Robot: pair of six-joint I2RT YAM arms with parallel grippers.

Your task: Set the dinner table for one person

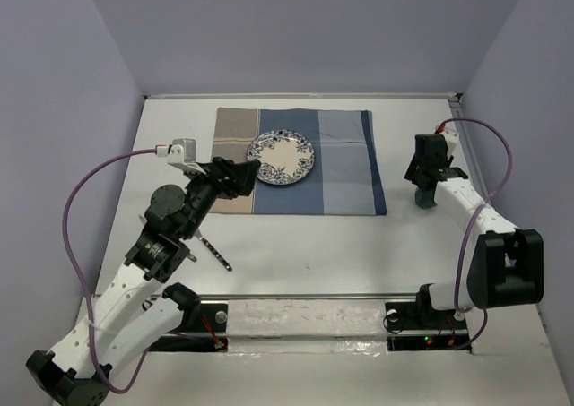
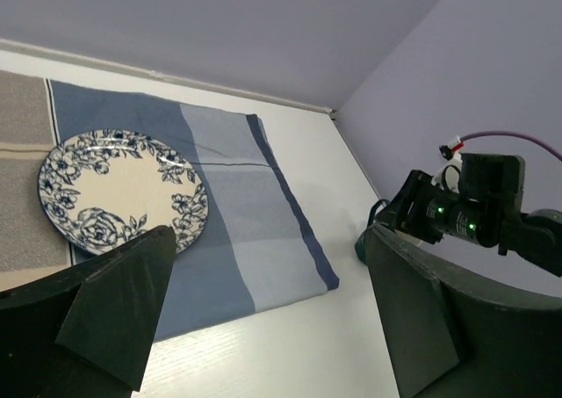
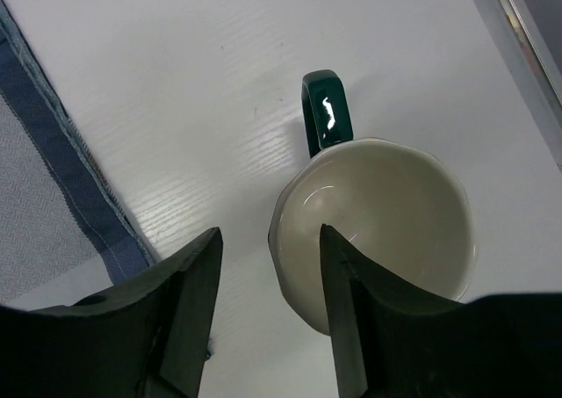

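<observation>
The white dinner table (image 1: pixel 314 254) carries a blue-and-tan striped placemat (image 1: pixel 341 168). On the mat lies a cream plate (image 1: pixel 281 159) with a blue flower rim. My left gripper (image 1: pixel 251 173) hovers open at the plate's near-left edge; in the left wrist view the plate (image 2: pixel 118 187) lies beyond my empty left gripper (image 2: pixel 268 257). A dark green mug (image 1: pixel 424 198) with a cream inside (image 3: pixel 395 213) stands right of the mat. My right gripper (image 3: pixel 270 240) is closing astride its rim, one finger inside the mug and one outside.
A thin dark utensil (image 1: pixel 215 252) lies on the table near the left arm's elbow. The mug's green handle (image 3: pixel 327 112) points away from the right gripper. The placemat's corner (image 3: pixel 79 196) lies left of the mug. Grey walls close in the table.
</observation>
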